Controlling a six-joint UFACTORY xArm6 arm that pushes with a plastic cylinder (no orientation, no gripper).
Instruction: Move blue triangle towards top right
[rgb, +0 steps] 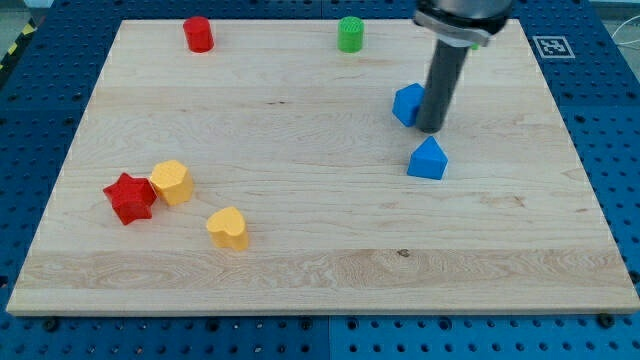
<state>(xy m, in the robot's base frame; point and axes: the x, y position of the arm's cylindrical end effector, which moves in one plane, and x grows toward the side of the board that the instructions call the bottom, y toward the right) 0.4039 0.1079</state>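
The blue triangle (428, 160) lies on the wooden board right of centre. My tip (431, 128) stands just above it in the view, close to its upper edge. A second blue block (407, 103), a cube-like shape, sits right against the rod's left side, partly hidden by it.
A red cylinder (199, 34) and a green cylinder (350, 34) stand near the view's top edge. A red star (129, 198), a yellow hexagon-like block (172, 182) and a yellow heart (229, 228) sit at the lower left. The board (320, 270) ends at blue pegboard all round.
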